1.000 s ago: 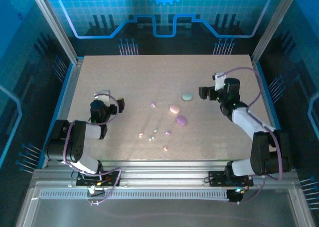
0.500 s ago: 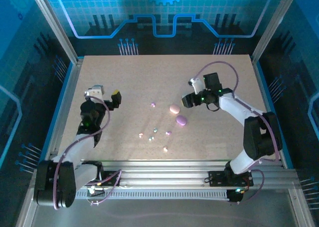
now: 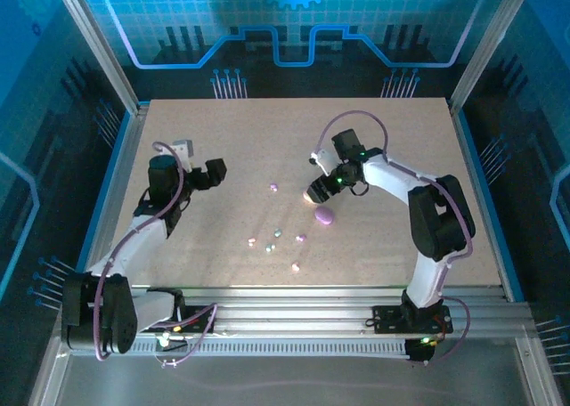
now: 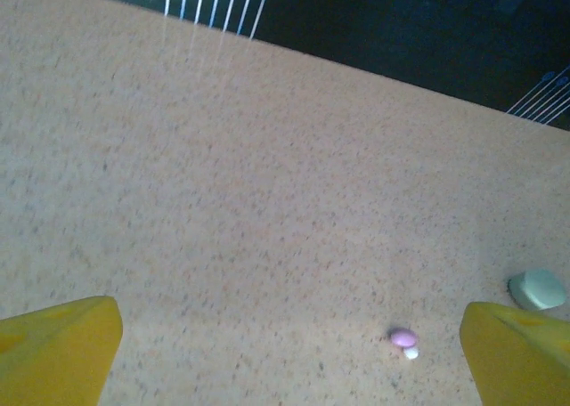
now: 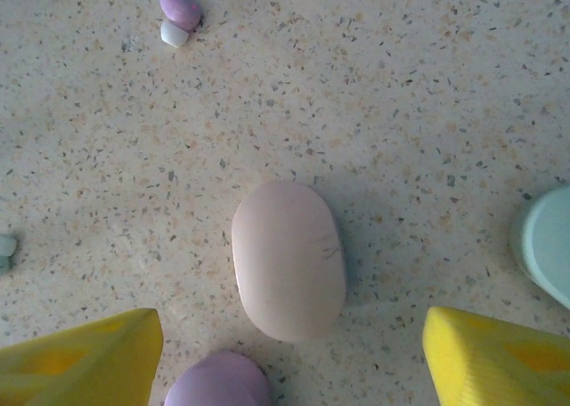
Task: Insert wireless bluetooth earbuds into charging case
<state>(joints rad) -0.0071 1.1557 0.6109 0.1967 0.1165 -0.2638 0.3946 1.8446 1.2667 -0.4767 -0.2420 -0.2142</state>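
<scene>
A pink oval charging case [image 5: 288, 259] lies flat and closed on the speckled table, with a purple case [image 5: 218, 381] just near it and a mint case [image 5: 545, 246] to its right. My right gripper [image 5: 289, 361] hovers open over the pink case, one yellow fingertip [image 5: 80, 361] on each side and apart from it. In the top view it [image 3: 322, 183] covers the mint case. A purple earbud [image 5: 180, 7] lies beyond the pink case; several more earbuds [image 3: 278, 233] are scattered nearer the front. My left gripper [image 3: 200, 159] stands open and empty, facing the purple earbud [image 4: 403, 337].
The purple case [image 3: 324, 215] lies right in front of the right gripper's fingers. The mint case [image 4: 538, 289] sits close to the left gripper's right fingertip [image 4: 521, 361] in its wrist view. The table's back edge [image 4: 294, 45] drops to a dark gap.
My right gripper has swung left from beside the mint case to above the pink case. The left arm has lifted and turned its gripper toward the table's middle.
</scene>
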